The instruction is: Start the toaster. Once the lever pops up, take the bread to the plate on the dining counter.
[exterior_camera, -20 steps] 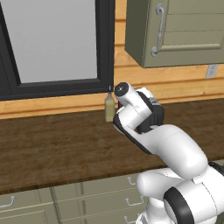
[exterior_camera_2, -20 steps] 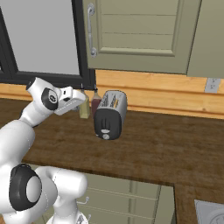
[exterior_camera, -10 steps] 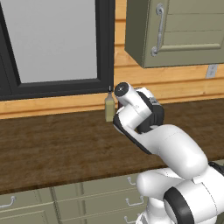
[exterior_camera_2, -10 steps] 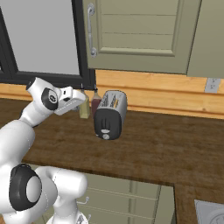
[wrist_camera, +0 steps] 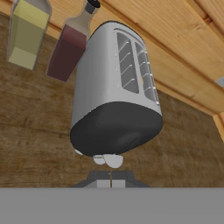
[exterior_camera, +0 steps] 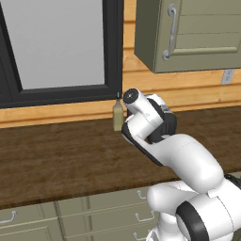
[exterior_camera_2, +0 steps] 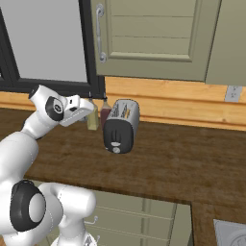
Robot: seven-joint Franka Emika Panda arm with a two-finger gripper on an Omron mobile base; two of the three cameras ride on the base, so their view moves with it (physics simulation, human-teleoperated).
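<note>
Apparently nothing has moved over the last second: the white arm, the toaster (exterior_camera_2: 121, 126) and the two bottles sit exactly as before. The toaster stands on the dark wood worktop (exterior_camera_2: 182, 163) against the wall, its dark end face towards the robot. Seen from the hand, the claw (wrist_camera: 111, 178) has its tips pressed together, holding nothing, just under the toaster's lower edge at six o'clock, near the pale lever knob (wrist_camera: 113, 160). An olive bottle (wrist_camera: 25, 35) and a dark red bottle (wrist_camera: 70, 46) stand at about ten and eleven o'clock. This stillness suggests the lever press is under way or being waited on; no bread is visible in the slots.
</note>
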